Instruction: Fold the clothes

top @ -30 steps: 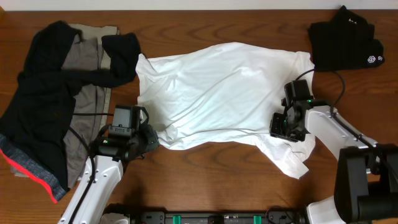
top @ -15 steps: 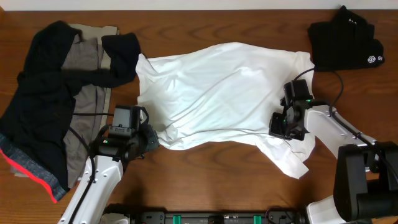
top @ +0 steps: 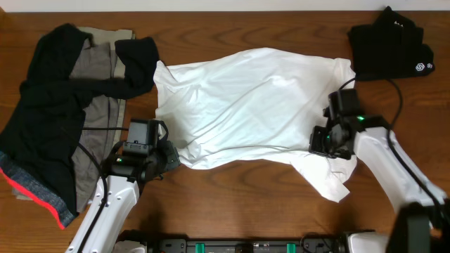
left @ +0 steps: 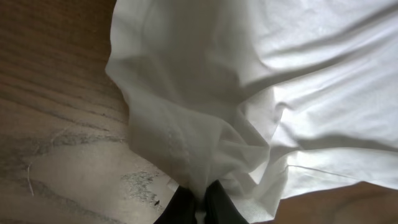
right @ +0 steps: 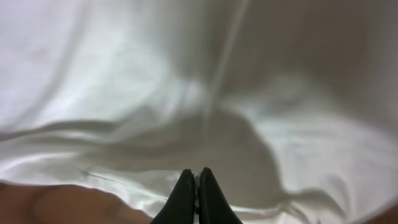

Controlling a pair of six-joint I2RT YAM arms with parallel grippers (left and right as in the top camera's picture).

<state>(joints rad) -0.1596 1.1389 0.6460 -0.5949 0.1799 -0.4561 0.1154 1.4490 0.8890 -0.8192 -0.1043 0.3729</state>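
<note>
Blurred: white shirt (right: 186,93); right claw (right: 198,174) cut by bottom edge.

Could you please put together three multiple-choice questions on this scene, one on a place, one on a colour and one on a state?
1. Where in the overhead view does the black garment with the white logo lie?
A. top right
B. bottom left
C. bottom centre

2. What colour is the shirt spread out mid-table?
A. grey
B. white
C. red

3. How is the left gripper?
A. open over bare wood
B. shut on the shirt's edge
C. open around a black sleeve

Answers:
1 A: it sits in the top right corner, beyond the shirt.
2 B: the cloth is plain white in every view.
3 B: the left wrist view shows white cloth bunched between closed fingers.
</note>
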